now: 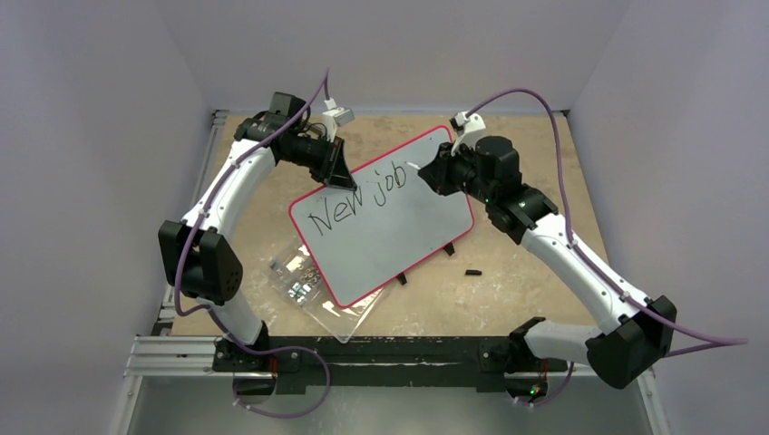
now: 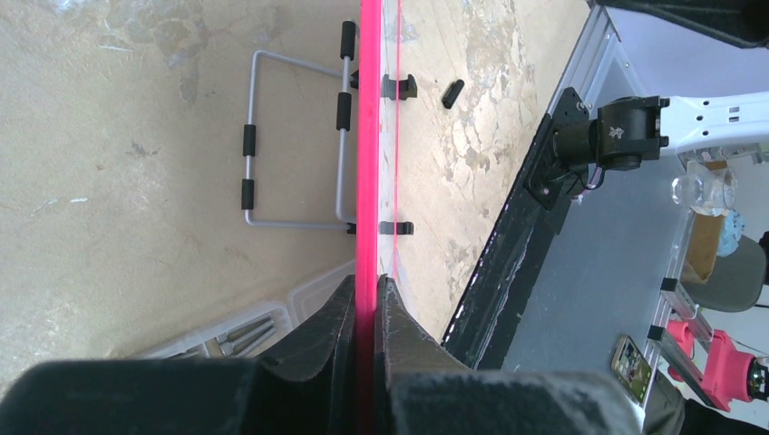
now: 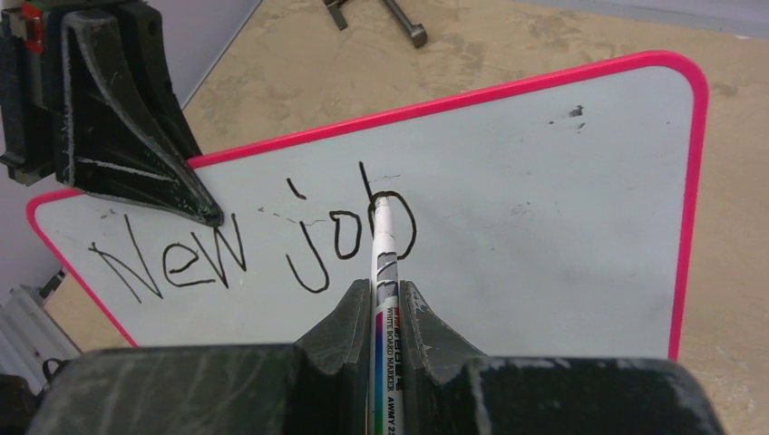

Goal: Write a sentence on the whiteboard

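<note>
Closest to the right wrist camera, the right gripper (image 3: 376, 304) pinches a marker (image 3: 384, 258) labelled "WHITE BOARD MARKER". Its tip hovers over the whiteboard (image 3: 562, 208) at the "b" of the sentence (image 3: 263, 245), which reads "New job". The left wrist view alone shows the board's red rim edge-on, clamped between the fingers of the left gripper (image 2: 367, 294), with a grey wire stand (image 2: 295, 136) beside it. From above, both arms bow outward at the elbows and fold inward to the tilted board mid-table.
</note>
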Controlling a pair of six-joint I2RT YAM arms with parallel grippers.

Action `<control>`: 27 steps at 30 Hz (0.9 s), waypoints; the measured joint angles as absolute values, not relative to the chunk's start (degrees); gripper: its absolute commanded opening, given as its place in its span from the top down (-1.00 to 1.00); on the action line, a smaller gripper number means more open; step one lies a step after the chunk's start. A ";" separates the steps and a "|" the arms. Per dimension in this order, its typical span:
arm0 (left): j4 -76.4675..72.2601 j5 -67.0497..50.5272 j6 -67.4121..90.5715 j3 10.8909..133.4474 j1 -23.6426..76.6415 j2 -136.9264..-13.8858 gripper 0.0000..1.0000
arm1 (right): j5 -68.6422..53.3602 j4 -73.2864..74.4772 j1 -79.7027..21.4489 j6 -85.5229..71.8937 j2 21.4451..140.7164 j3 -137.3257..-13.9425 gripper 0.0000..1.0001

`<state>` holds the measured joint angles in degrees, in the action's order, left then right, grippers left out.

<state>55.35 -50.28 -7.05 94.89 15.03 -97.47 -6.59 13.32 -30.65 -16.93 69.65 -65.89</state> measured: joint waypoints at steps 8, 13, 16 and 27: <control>55.35 -50.28 -7.05 94.89 15.07 -97.34 1.00 | -5.04 13.32 -28.53 -16.93 71.48 -66.61 1.00; 55.37 -50.28 -7.05 94.89 15.07 -97.32 1.00 | -5.10 13.30 -27.94 -16.93 72.38 -66.63 1.00; 55.37 -50.28 -7.05 94.89 15.07 -97.30 1.00 | -5.26 13.30 -27.81 -16.93 72.51 -66.63 1.00; 55.35 -50.28 -7.05 94.89 15.09 -97.25 1.00 | -5.32 13.21 -26.92 -16.99 73.56 -67.51 1.00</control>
